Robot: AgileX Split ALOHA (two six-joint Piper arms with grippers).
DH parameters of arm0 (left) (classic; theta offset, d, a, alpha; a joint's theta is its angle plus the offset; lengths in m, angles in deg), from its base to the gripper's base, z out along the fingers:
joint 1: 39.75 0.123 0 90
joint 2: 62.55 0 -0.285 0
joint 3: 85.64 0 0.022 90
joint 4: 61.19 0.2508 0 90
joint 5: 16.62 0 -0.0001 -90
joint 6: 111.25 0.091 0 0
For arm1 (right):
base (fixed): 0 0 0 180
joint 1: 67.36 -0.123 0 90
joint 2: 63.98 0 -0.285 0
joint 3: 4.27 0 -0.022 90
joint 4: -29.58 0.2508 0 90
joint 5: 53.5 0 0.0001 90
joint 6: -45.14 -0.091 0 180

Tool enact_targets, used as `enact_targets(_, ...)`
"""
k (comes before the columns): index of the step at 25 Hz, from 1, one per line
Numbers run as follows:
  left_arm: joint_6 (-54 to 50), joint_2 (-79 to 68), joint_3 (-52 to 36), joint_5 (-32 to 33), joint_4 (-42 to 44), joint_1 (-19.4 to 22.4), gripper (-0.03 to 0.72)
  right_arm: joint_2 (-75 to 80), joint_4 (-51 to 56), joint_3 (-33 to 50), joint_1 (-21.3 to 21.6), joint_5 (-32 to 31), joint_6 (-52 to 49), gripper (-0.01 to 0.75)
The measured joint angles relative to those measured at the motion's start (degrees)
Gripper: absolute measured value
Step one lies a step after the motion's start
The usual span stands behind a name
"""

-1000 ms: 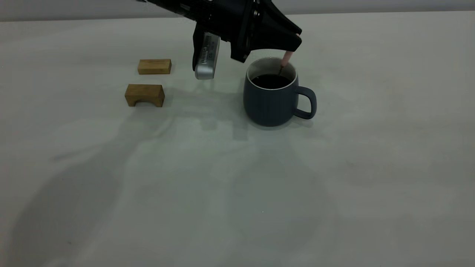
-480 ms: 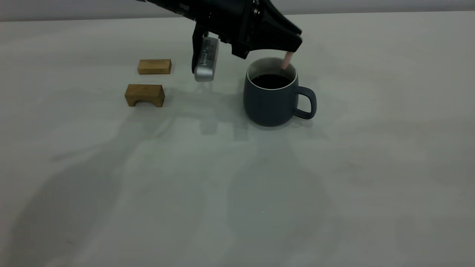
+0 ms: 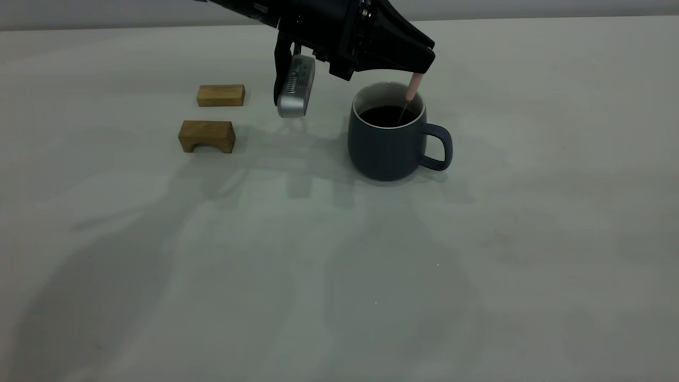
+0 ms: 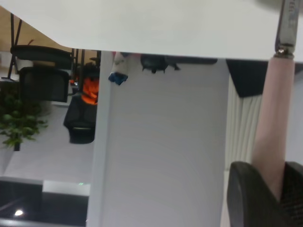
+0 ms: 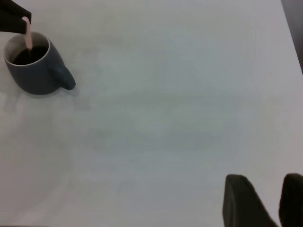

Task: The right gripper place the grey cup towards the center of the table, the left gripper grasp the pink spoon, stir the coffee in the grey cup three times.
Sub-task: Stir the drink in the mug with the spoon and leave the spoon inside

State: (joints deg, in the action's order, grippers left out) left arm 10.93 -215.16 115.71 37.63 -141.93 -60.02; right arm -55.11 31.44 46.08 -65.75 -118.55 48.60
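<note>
The grey cup [image 3: 386, 151] stands on the table [image 3: 504, 254] with its handle pointing right, and dark coffee [image 3: 383, 115] fills it. My left gripper [image 3: 423, 64] hovers just above the cup's right rim, shut on the pink spoon [image 3: 414, 87]. The spoon hangs nearly upright and its thin metal neck dips into the coffee; the bowl is hidden below the surface. In the left wrist view the pink spoon's handle [image 4: 274, 123] runs out from between the dark fingers [image 4: 248, 198]. My right gripper [image 5: 270, 203] is mostly closed and empty, far from the grey cup [image 5: 35, 71].
Two tan wooden blocks lie left of the cup: a flat one [image 3: 220, 95] and an arched one [image 3: 207, 136] nearer the front. The left arm's silver wrist camera [image 3: 295, 87] hangs between the blocks and the cup.
The left gripper and spoon have shifted slightly right along the cup's rim. The spoon's metal neck, hidden half a second ago, shows again in the coffee. Cup and blocks stay put.
</note>
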Motion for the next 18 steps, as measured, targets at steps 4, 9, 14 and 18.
enact_targets(4, 4.3, 0.0, 0.1, -3.4, 0.5, 0.8, 0.168, 0.0, 0.0, 0.0, 0.0, 0.0, 0.0, 0.237)
enact_targets(9, 9.9, 0.0, 0.1, -3.4, 0.1, 0.9, 0.168, 0.0, 0.0, 0.0, 0.0, 0.0, 0.0, 0.237)
enact_targets(14, 10.0, 0.0, 0.1, -1.5, 0.4, 0.8, 0.168, 0.0, 0.0, 0.0, 0.0, 0.0, 0.0, 0.237)
enact_targets(18, 9.6, 0.0, 0.1, -1.1, 0.5, 0.8, 0.168, 0.0, 0.0, 0.0, 0.0, 0.0, 0.0, 0.237)
